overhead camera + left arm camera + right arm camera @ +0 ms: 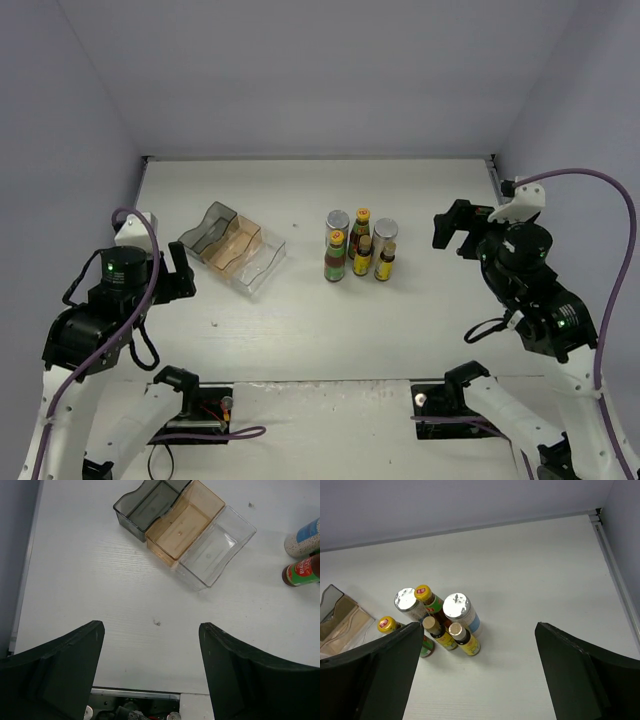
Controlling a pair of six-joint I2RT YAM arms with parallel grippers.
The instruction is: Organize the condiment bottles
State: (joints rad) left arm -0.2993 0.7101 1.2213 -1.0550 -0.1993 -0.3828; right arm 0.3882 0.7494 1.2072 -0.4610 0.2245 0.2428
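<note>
Bottles (358, 246) upright, bunched on desk (300, 330), just left of your right hand (452, 230), nearer than left hand (182, 268) by rack (232, 245). Both hands spread wide, nothing held.

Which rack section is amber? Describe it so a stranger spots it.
On the white table, left of the bottle cluster, lies a three-section plastic rack. The amber section is its middle one, between a smoky grey section and a clear one.

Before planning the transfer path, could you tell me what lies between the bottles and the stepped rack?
Only bare tabletop, bar a tiny speck, separates the condiment bottles from the rack; the top view shows it.
</note>
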